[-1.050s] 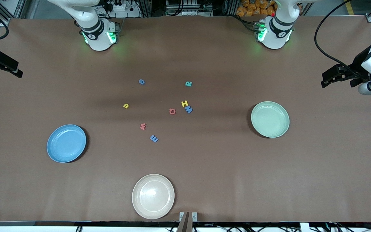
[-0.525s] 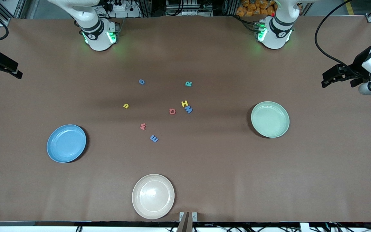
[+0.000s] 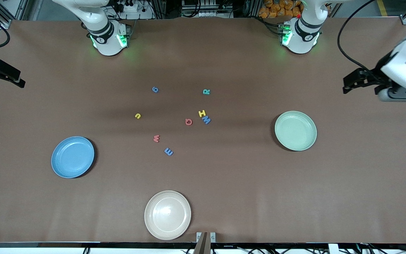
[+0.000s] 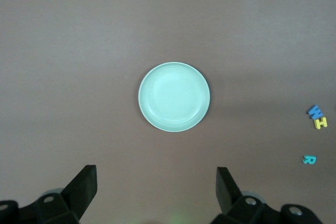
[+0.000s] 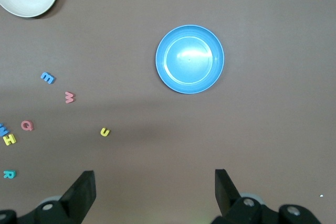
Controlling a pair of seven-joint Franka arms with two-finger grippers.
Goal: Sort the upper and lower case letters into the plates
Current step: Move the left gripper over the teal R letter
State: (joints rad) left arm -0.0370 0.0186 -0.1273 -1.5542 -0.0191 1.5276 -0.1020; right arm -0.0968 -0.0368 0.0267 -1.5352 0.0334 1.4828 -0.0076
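left tool (image 3: 351, 82), fingers spread and empty, has shifted sideways over the tabletop's (image 3: 224, 183) left-arm end; right tool (image 3: 7, 76) waits, released. eight small toy letters (image 3: 189, 121) lie unsorted between sky-blue plate (image 3: 72, 157) and mint plate (image 3: 295, 131). sorting not begun.

Matt brown worktop, smooth plates, chunky little letters

The worktop (image 3: 245, 183) is covered by a matt brown sheet, paper-like, even and without shine. The blue plate (image 3: 72, 157) looks like smooth plastic with a soft sheen in the right wrist view; the green plate (image 3: 295, 130) has the same smooth, faintly satin face. The cream plate (image 3: 167, 215) is the glossiest, with a pale highlight at its middle. The letters (image 3: 189, 121) look like matt foam or plastic in flat colours. The left end effector (image 3: 346, 87) and right end effector (image 3: 19, 83) have matt black fingers; the arm shells are glossy white plastic.
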